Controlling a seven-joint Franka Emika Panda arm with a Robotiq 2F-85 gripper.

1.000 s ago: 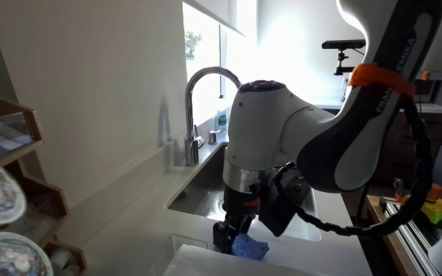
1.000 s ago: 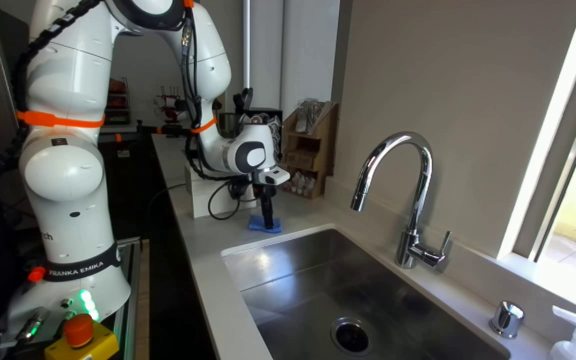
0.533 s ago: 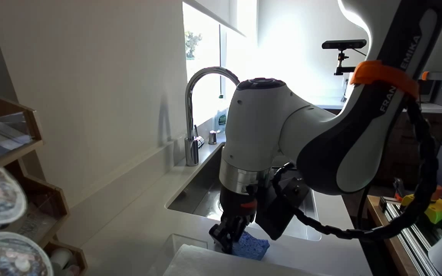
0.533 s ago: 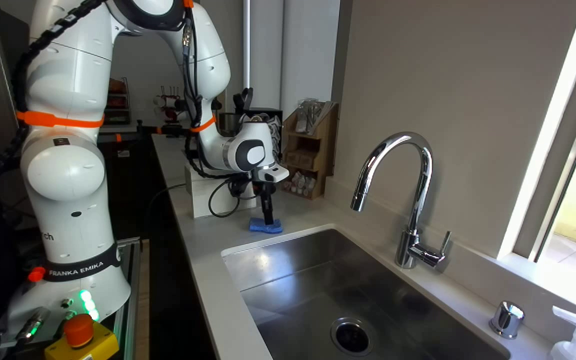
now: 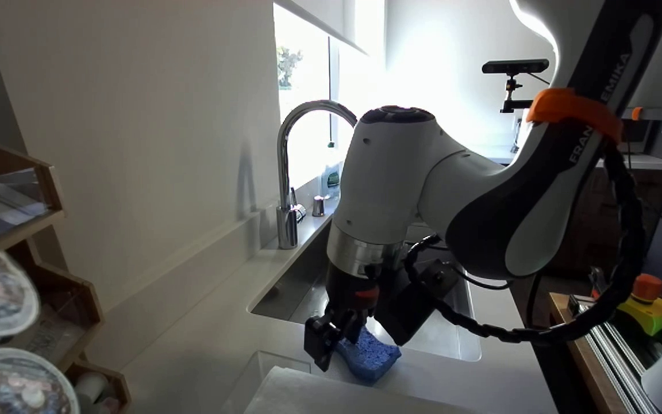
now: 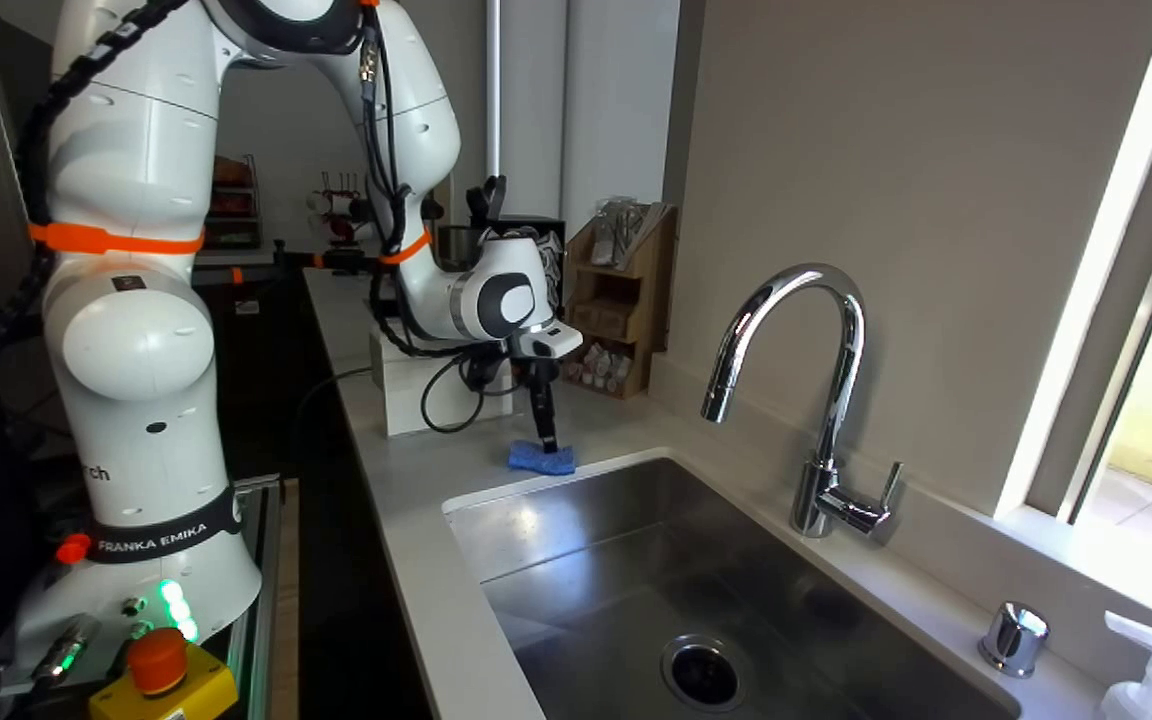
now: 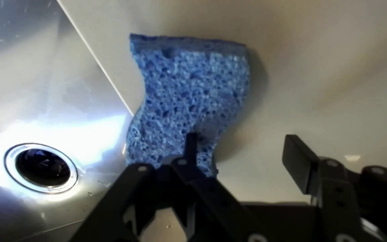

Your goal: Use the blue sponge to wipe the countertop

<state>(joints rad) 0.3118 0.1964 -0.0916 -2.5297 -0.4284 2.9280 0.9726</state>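
Observation:
The blue sponge (image 7: 186, 90) lies on the white countertop (image 7: 321, 53) beside the sink, its lower left edge reaching the sink's edge in the wrist view. It also shows in both exterior views (image 5: 370, 357) (image 6: 540, 458). My gripper (image 7: 242, 139) is open, its jaws wide apart with bare countertop between them. One finger (image 7: 190, 144) stands over the sponge, its tip apparently touching the top; the opposite finger (image 7: 299, 161) is off to the side. In an exterior view my gripper (image 5: 338, 352) tilts over the sponge's near side. The sponge part below the finger is hidden.
The steel sink (image 6: 576, 530) with its drain lies right beside the sponge. A tall chrome faucet (image 6: 841, 350) stands on the wall side. A white box (image 6: 426, 395) stands behind the gripper, and a wooden shelf rack (image 6: 641, 300) by the wall.
My gripper has tilted and risen a little. The sponge has slid a little toward the sink's edge and turned slightly.

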